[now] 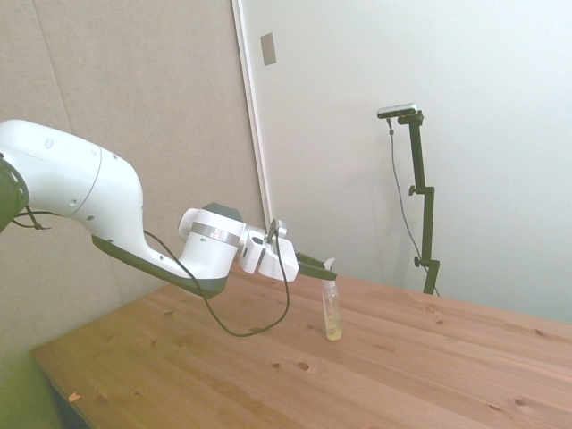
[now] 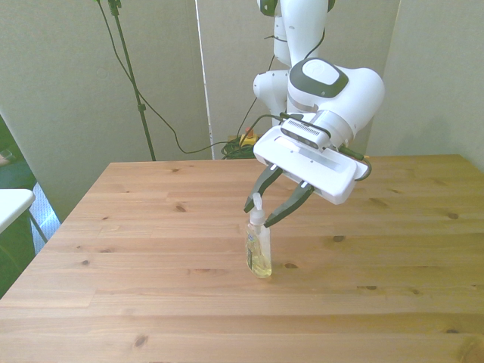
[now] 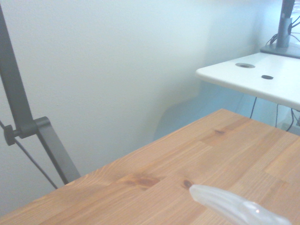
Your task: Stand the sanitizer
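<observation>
On the wooden table [image 2: 393,249] the sanitizer [image 2: 258,246] stands upright, jaws closed on its pump.

sanitizer [image 3: 236,205] blurred and cut off in wrist view, label unreadable

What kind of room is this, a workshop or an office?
Probably a robotics lab: a white robot arm reaches over a bare wooden table holding only a sanitizer, with plain partition walls behind.

Pale walls [image 1: 465,80] behind the wooden table [image 2: 151,302] — a white desk [image 3: 262,79] beside it.
</observation>
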`<move>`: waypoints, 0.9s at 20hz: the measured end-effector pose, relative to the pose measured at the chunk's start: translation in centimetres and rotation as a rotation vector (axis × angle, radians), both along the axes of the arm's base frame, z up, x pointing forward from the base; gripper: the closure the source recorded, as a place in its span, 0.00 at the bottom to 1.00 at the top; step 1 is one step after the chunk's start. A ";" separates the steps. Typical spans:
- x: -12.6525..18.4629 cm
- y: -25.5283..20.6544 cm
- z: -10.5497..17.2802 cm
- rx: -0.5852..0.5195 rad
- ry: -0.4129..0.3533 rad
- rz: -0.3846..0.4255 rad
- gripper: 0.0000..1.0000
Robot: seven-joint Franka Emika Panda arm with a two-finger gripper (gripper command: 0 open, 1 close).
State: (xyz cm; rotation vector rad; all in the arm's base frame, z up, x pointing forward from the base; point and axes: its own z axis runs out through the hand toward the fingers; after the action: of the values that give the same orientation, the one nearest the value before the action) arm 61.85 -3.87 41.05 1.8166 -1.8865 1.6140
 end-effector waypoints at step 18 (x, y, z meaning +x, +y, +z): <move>-6.4 0.6 2.9 0.263 0.342 0.255 0.00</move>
State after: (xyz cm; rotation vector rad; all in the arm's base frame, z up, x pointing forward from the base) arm 55.43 -3.29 43.98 2.3422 -1.8371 1.0495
